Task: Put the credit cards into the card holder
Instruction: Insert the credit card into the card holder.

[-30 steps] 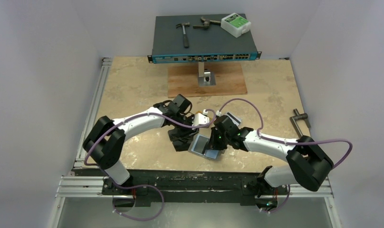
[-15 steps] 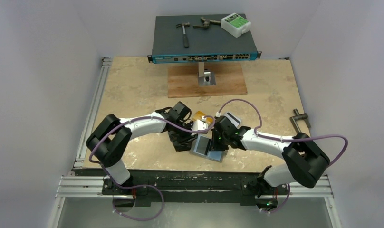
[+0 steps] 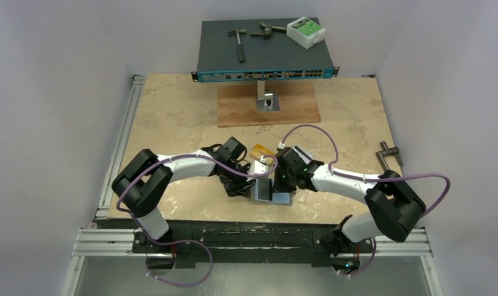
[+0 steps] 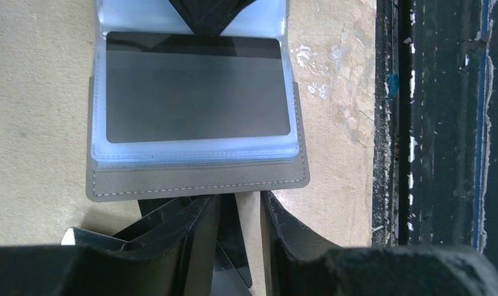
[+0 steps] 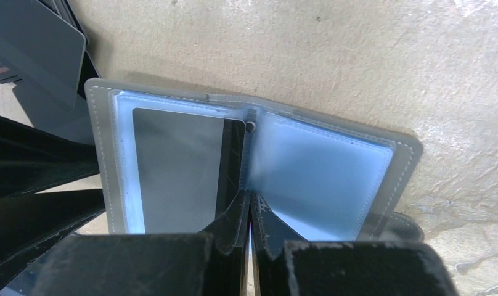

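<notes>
The grey card holder [image 3: 282,198] lies open near the table's front edge, its bluish sleeves showing [image 5: 323,179]. A silver-grey credit card with a dark stripe [image 4: 194,92] sits inside the left sleeve. My right gripper [image 5: 249,200] is shut, its tips pressing on the holder's centre fold. My left gripper [image 4: 240,206] hovers at the holder's outer edge, open by a narrow gap with table and a black case's edge showing through it. An orange-yellow card [image 3: 260,151] and a striped silver card [image 3: 302,152] lie just behind the arms.
A black folding case [image 3: 234,185] lies under my left gripper. A wooden board [image 3: 268,105] and a network switch [image 3: 265,61] carrying a hammer [image 3: 239,43] stand at the back. A metal handle [image 3: 389,154] lies at right. The dark front rail [image 4: 437,123] runs close by.
The card holder has turned on the table to lie square to the front edge. My left gripper has narrowed slightly and slid toward the holder. The right gripper stays shut on the fold.
</notes>
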Available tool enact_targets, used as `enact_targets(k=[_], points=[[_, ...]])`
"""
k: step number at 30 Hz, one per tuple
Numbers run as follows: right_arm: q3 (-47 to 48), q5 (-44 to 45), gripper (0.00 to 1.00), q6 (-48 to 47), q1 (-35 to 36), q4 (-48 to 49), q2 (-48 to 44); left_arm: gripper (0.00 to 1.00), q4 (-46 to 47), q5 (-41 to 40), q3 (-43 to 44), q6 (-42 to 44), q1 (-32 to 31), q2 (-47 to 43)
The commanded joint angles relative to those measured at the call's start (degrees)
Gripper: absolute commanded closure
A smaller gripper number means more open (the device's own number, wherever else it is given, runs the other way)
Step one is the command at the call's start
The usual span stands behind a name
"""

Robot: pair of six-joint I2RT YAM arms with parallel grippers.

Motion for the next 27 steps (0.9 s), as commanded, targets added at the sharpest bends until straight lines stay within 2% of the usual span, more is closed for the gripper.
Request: enact_targets(k=[1, 14, 20, 27], points=[[0.6, -3.12, 1.0, 1.14, 0.4, 4.23, -0.37, 0.71, 4.51, 2.62, -1.72, 1.24, -0.39, -2.3], [-0.27, -8.33, 1.0, 3.91, 0.94, 10.41, -1.22, 0.72, 8.34, 1.66, -4.29, 1.3, -0.36, -2.93], [-1.28, -7.28, 1.0, 4.88, 0.52, 8.13, -4.15, 0.73, 8.35, 1.6, -4.2, 1.32, -0.28, -2.78], [-2.7, -2.22, 1.0, 3.91, -0.59, 2.61, -8.68, 0.73, 8.38, 1.18, -4.29, 1.14, -0.28, -2.92]])
